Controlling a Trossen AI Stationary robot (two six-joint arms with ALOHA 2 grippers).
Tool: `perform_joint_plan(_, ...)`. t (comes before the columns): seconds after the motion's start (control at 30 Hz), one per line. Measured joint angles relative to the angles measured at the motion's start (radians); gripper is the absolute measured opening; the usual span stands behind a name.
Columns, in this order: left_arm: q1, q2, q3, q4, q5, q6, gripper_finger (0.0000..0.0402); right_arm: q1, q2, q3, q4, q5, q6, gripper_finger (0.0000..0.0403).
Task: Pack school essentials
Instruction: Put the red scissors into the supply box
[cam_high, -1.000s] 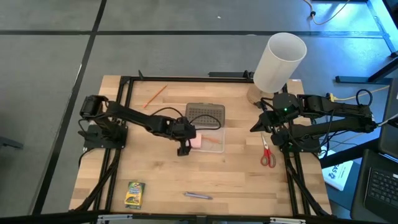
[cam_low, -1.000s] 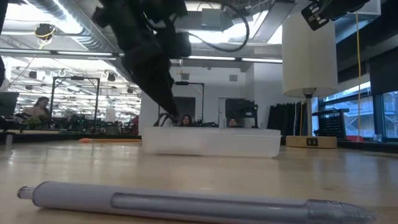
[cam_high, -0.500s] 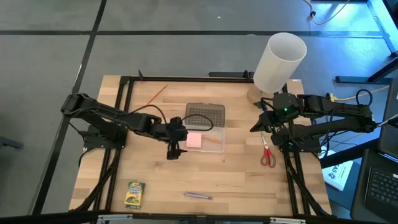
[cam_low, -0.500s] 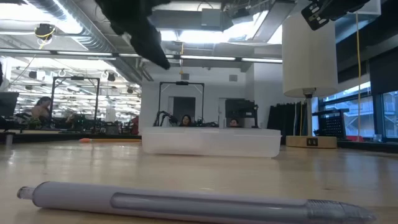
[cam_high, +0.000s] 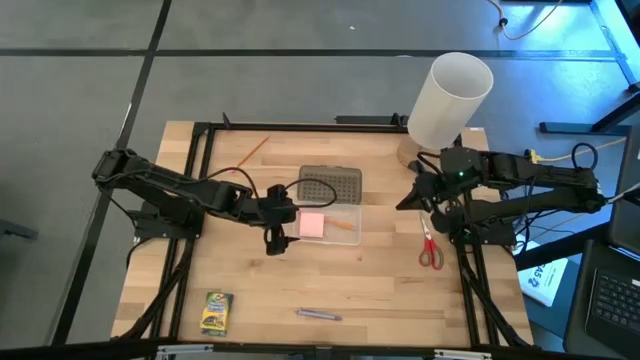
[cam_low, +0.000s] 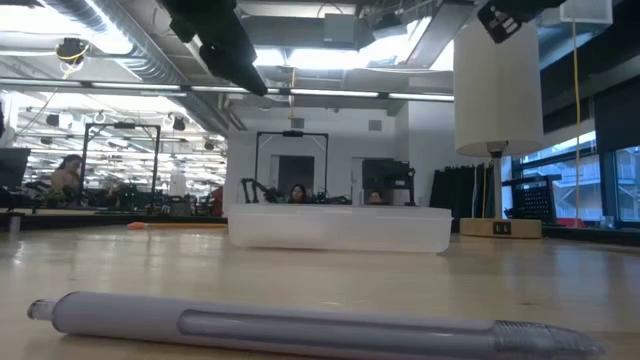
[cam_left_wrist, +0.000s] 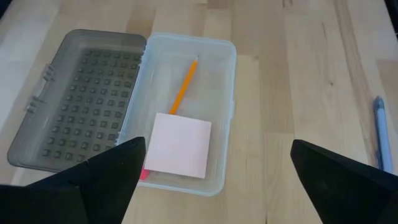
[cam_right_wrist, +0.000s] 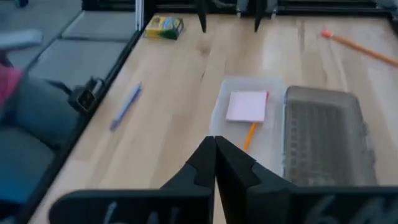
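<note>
The clear case (cam_high: 338, 222) lies open at mid-table, its grey dimpled lid (cam_high: 330, 184) flat on the far side. Inside lie the pink sticky-note pad and one orange pencil (cam_left_wrist: 183, 88). My left gripper (cam_high: 273, 243) is open, raised above the table just left of the case, touching nothing. My right gripper (cam_right_wrist: 214, 152) is shut, in the air right of the case (cam_high: 402, 204). The second pencil (cam_high: 250, 153), the red-handled scissors (cam_high: 430, 246), the crayon box (cam_high: 216, 312) and the purple pen (cam_high: 318, 315) lie on the table.
The tall white cylinder (cam_high: 450, 98) stands at the far right corner, behind my right arm. A black frame runs along the table's edges (cam_high: 200, 190). Bare wood (cam_high: 350, 275) lies between the case and the pen. People sit far off in the room behind the table (cam_low: 298, 193).
My left gripper has risen out of the case and drawn back toward the table's left edge. The pink sticky-note pad stays lying in the case on top of the pencil.
</note>
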Motion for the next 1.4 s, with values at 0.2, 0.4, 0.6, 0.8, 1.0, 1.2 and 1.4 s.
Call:
perform_joint_plan(0.2, 0.000, 0.000, 0.000, 0.000, -0.001, 0.000, 0.0397, 0.032, 0.007, 0.000, -0.001, -0.007, 0.233, 0.0012)
perform_joint_plan(0.4, 0.000, 0.000, 0.000, -0.005, -0.008, 0.000, 0.0395, 0.176, 0.007, 0.000, -0.046, 0.024, 0.406, 0.0004)
perform_joint_plan(0.6, 0.000, 0.000, 0.000, -0.005, -0.042, 0.005, 0.0397, 0.364, 0.009, 0.000, -0.244, 0.191, 0.747, 0.0003)
perform_joint_plan(0.8, 0.000, 0.000, 0.000, -0.005, -0.050, 0.007, 0.0395, 0.491, 0.038, 0.000, -0.334, 0.219, 1.109, 0.0004)
perform_joint_plan(1.0, 0.004, 0.000, 0.000, -0.005, -0.050, 0.007, 0.0397, 0.568, 0.098, 0.000, -0.400, 0.215, 1.306, 0.0004)
perform_joint_plan(1.2, 0.005, 0.000, 0.000, -0.005, -0.050, 0.030, 0.0395, 0.609, 0.184, 0.000, -0.534, 0.187, 1.389, 0.0005)
perform_joint_plan(1.4, 0.005, 0.000, 0.000, -0.005, -0.050, 0.060, 0.0398, 0.610, 0.260, 0.000, -0.514, 0.195, 1.346, 0.0005)
